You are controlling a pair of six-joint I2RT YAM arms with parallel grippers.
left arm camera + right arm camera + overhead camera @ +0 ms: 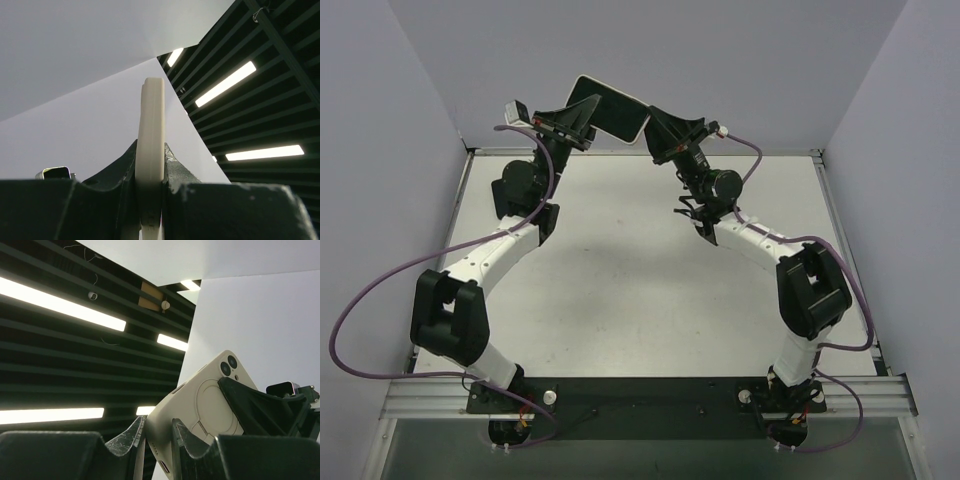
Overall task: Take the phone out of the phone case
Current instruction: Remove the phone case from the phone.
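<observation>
The phone sits in its cream phone case (610, 108), held in the air above the table's far edge. Its dark screen faces the top camera. My left gripper (582, 120) is shut on the case's left end. In the left wrist view the case (151, 120) stands edge-on between the jaws of that gripper (150, 175). My right gripper (656, 128) is shut on the case's right end. In the right wrist view that gripper (159, 437) clamps a bottom corner of the case (200, 400), whose back shows a ring and two camera lenses. The left gripper's finger (255, 407) shows there too.
The white table (640, 280) lies below both raised arms. Grey walls (420, 150) close in the left, back and right sides. Purple cables (380, 290) loop beside each arm. The dark base rail (640, 395) runs along the near edge.
</observation>
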